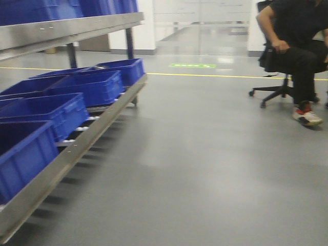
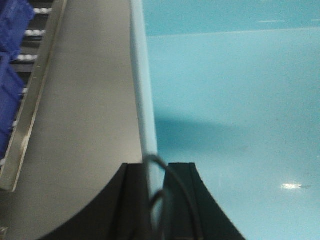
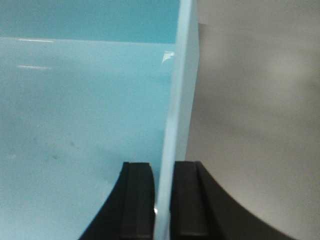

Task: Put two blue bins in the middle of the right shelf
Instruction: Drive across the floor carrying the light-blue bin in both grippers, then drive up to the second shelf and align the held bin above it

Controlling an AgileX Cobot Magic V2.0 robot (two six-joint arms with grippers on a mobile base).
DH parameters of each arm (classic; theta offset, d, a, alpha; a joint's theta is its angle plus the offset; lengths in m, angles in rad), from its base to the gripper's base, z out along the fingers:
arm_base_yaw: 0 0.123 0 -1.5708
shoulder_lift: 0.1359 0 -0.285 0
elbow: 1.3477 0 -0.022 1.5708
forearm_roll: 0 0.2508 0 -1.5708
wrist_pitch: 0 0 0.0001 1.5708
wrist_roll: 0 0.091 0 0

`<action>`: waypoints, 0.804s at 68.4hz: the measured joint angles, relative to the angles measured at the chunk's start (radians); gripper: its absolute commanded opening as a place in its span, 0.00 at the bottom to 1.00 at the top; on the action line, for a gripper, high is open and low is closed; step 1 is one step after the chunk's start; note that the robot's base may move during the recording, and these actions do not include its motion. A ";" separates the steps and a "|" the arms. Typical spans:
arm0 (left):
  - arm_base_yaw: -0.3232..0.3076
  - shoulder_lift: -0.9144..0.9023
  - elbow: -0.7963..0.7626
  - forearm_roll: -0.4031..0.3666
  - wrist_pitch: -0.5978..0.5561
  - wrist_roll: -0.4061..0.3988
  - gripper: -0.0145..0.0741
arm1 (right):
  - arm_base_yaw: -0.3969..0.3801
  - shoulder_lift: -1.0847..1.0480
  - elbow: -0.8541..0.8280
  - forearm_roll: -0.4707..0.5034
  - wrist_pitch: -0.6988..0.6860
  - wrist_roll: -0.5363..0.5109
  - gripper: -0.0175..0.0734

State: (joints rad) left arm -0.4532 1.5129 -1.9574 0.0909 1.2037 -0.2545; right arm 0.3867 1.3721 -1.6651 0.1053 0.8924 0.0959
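A pale light-blue bin fills both wrist views. In the left wrist view my left gripper is shut on the bin's left wall rim, with the bin's smooth inside to the right. In the right wrist view my right gripper is shut on the bin's right wall rim, with the inside to the left. The bin is held above the grey floor. Only one pale bin shows. Neither gripper nor the bin shows in the front view.
A metal roller shelf on the left carries several dark royal-blue ribbed crates, with more on the level above. Its edge also shows in the left wrist view. A seated person on an office chair is at the far right. Grey floor lies between.
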 measured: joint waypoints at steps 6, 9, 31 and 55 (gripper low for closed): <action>0.000 0.000 0.000 0.000 0.000 0.000 0.04 | 0.000 0.000 0.000 0.000 0.000 0.000 0.03; 0.000 0.000 0.000 0.000 0.000 0.000 0.04 | 0.000 0.000 0.000 0.000 0.000 0.000 0.03; 0.000 0.000 0.000 0.002 0.000 0.000 0.04 | 0.000 0.000 0.000 0.000 0.000 0.000 0.03; 0.000 0.000 0.000 0.004 0.000 0.000 0.04 | 0.000 0.000 0.000 0.000 0.000 0.000 0.03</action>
State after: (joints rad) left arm -0.4532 1.5129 -1.9574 0.0946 1.2037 -0.2545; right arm 0.3867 1.3721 -1.6651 0.1053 0.8924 0.0959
